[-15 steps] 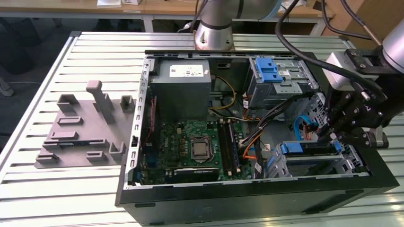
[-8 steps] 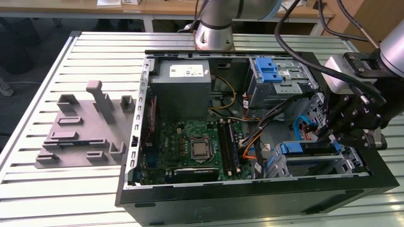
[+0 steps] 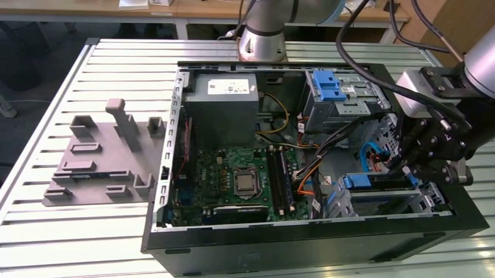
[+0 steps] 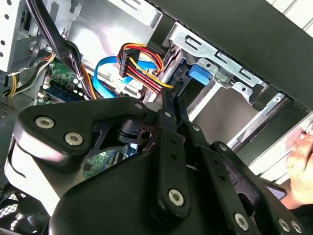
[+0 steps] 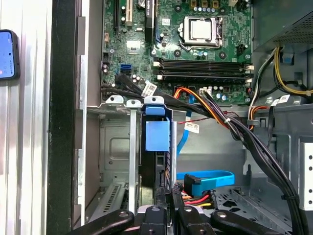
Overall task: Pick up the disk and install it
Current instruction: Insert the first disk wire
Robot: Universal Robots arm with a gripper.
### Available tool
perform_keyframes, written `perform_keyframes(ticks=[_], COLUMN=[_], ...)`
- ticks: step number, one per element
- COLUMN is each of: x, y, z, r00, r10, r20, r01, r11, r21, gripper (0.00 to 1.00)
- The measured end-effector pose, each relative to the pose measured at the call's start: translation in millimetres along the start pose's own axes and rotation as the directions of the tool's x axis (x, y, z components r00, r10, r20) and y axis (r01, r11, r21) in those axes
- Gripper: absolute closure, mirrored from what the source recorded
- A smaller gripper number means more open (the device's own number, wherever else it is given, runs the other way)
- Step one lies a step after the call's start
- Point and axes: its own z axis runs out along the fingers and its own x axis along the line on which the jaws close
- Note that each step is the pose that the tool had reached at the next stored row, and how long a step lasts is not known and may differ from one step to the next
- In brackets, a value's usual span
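The disk (image 5: 156,147) stands on edge in the metal drive cage (image 5: 115,142) at the front corner of the open computer case, with its blue bracket tab (image 5: 157,134) facing the motherboard. In the exterior view the disk (image 3: 377,182) lies in the cage on that view's right. My gripper (image 3: 398,168) hangs right over it. In both wrist views its black fingers lie nearly together. The gripper (image 5: 170,193) is nearly shut with its tips at the disk's near end, beside the red and yellow cable plug (image 5: 198,198). In the second wrist view the gripper (image 4: 171,98) points at the blue tab (image 4: 200,73).
The grey power supply (image 3: 224,110) and the motherboard (image 3: 240,179) fill the case. A second cage with a blue bracket (image 3: 331,87) sits at the back. A grey holder with posts (image 3: 104,156) lies on the slatted table. Cable bundles (image 5: 234,127) cross beside the cage. A hand (image 4: 301,156) is outside the case.
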Motion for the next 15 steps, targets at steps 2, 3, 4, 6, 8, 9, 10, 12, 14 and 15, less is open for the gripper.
perform_keyframes(ticks=[2,3,4,6,8,9,10,12,14,15], x=[0.2,0.2,0.3,0.4,0.6,0.6,0.6,0.8,0.9,0.9], y=[0.0,0.0,0.0,-0.1,-0.1,-0.2,-0.2,-0.2,-0.3,-0.3], z=[0.3,0.5,0.8,1.2,1.6,1.7,1.8,2.4,2.8,3.0], r00=[1.0,1.0,1.0,1.0,1.0,1.0,1.0,1.0,1.0,1.0], r10=[0.0,0.0,0.0,0.0,0.0,0.0,0.0,0.0,0.0,0.0], r20=[-0.0003,-0.0003,-0.0002,-0.0002,0.0,-0.0002,-0.0003,0.0,0.0002,0.0001], r01=[0.0,0.0,0.0,0.0,0.0,0.0,0.0,0.0,0.0,0.0], r11=[1.0,1.0,1.0,1.0,1.0,1.0,1.0,1.0,1.0,1.0], r21=[0.0,0.0,0.0,0.0,0.0,0.0,0.0001,0.0,0.0,0.0001], gripper=[0.84,0.84,0.84,0.84,0.84,0.84,0.84,0.84,0.84,0.84])
